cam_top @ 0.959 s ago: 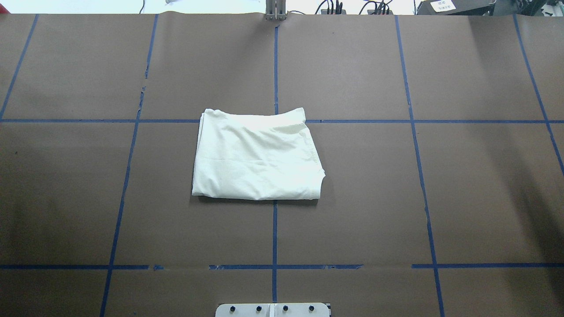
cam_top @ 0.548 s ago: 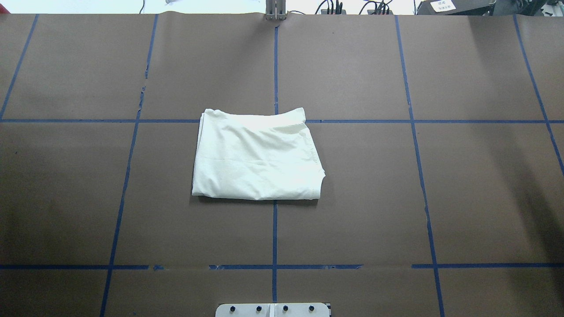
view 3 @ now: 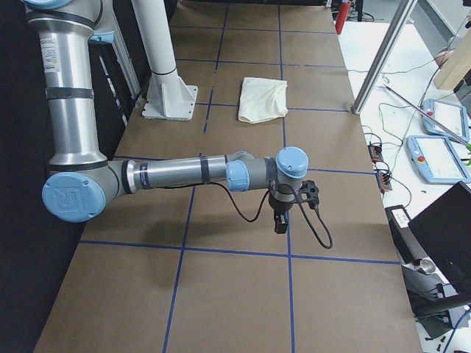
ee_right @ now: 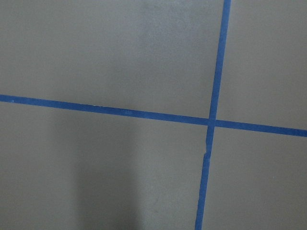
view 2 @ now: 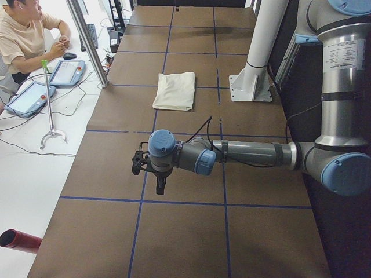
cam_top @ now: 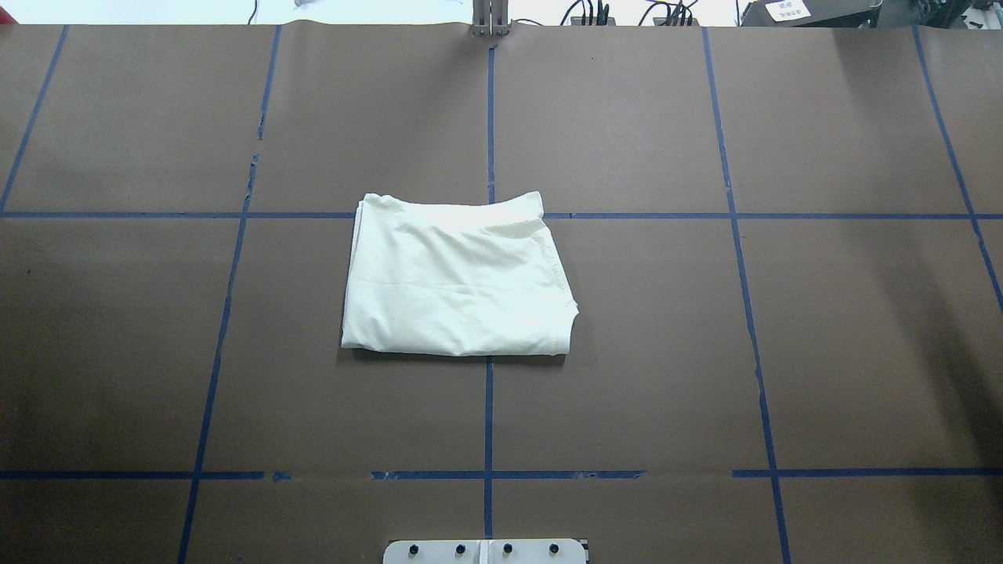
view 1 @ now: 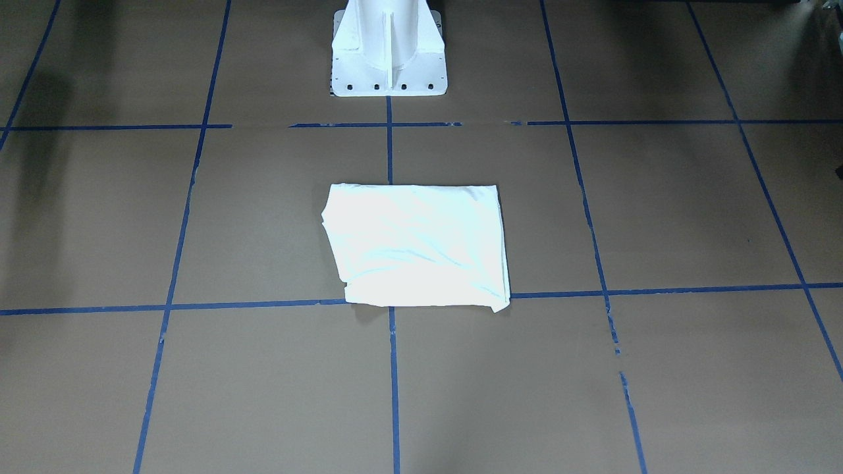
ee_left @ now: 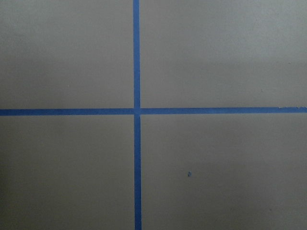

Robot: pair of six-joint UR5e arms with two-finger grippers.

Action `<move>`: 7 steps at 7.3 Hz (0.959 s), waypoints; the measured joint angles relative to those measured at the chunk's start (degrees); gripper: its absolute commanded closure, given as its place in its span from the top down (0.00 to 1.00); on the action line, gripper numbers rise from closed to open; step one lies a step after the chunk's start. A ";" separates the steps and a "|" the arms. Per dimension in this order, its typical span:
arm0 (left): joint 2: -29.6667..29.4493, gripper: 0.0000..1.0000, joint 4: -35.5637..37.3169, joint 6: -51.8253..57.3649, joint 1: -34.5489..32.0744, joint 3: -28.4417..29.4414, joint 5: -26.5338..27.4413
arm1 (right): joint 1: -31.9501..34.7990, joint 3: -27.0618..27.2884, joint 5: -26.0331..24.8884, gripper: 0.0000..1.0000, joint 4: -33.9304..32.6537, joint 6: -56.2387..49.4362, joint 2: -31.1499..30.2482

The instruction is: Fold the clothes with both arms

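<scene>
The folded T-shirt (cam_top: 458,278) (plain cream side up) lay in the middle of the table (cam_top: 666,352). My left gripper (view 2: 160,186) and right gripper (view 3: 280,223) hung over opposite ends, well apart from it. Whether my jaws were spread, I couldn't tell.

The left arm (view 2: 255,153) and right arm (view 3: 176,173) stretch level over opposite ends of the desk (view 2: 185,237), left gripper (view 2: 160,186) and right gripper (view 3: 280,224) pointing down.

Overhead: behind and above the pedestal (cam_top: 486,551), facing forward-down over the table (cam_top: 666,352). Front: across from pedestal, steep down, facing it. Side views: at table ends either side of pedestal, looking along it. All four share the folded shirt (cam_top: 458,274) in front of pedestal. Wrist cams: close, straight down on tape crossings (ee_left: 137,111).
</scene>
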 measured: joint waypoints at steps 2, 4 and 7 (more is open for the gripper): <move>0.78 1.00 5.26 3.08 -0.01 -2.13 0.43 | 0.00 0.31 0.05 1.00 0.06 0.10 -0.47; 1.10 1.00 4.97 3.24 0.02 -2.46 0.20 | 0.00 0.30 0.07 1.00 0.05 0.15 -0.59; -0.20 1.00 4.71 3.22 0.06 -3.23 0.16 | 0.00 0.28 0.20 1.00 0.00 0.27 -0.56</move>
